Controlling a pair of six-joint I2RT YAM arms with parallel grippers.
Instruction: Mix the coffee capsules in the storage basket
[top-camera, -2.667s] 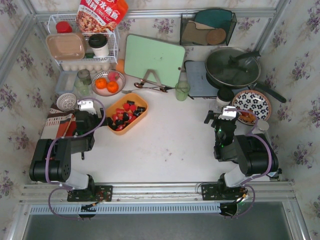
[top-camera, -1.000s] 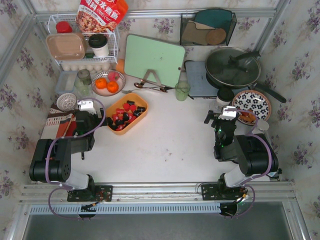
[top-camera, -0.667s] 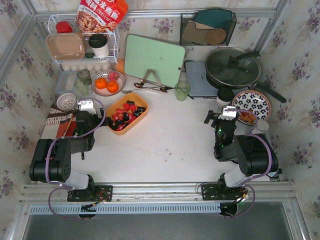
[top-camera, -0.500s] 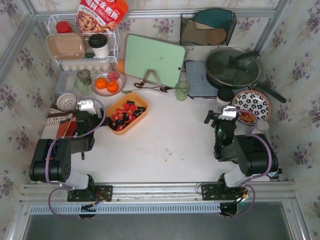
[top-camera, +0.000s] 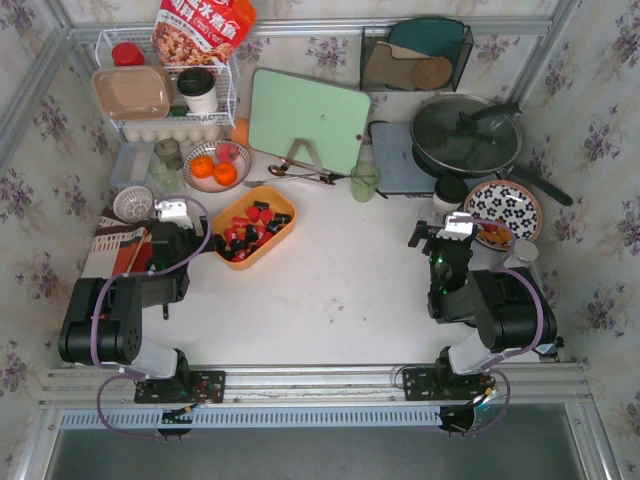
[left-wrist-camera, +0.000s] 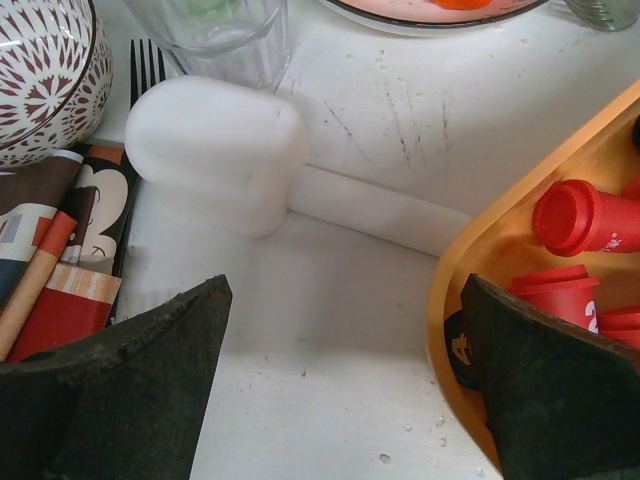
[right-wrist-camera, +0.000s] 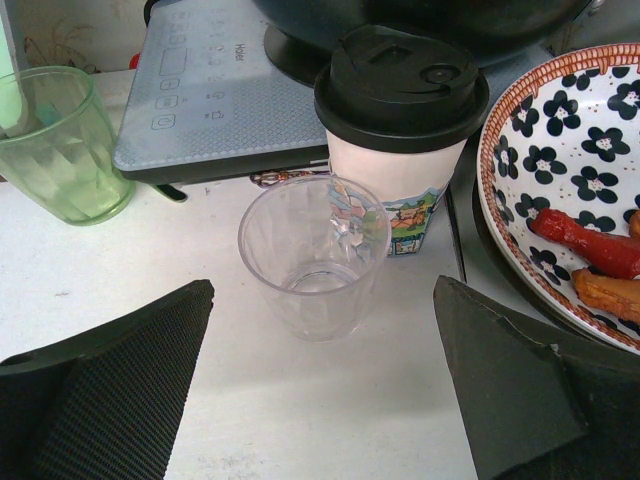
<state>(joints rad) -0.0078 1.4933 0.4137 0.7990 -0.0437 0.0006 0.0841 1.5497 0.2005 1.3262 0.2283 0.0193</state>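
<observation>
Both hands wide apart, empty. Left hand is just beside the basket rim, with red and black capsules inside. Risk: a low entry clips the rim, shoves the basket and spills capsules. Right hand is near a clear cup and could topple it.

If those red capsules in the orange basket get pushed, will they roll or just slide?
Likely roll in a curve: the red capsules are tapered cups, some lying on their sides. They look glossy and small, so probably light and slippery. The wall of the basket should probably keep them in.
</observation>
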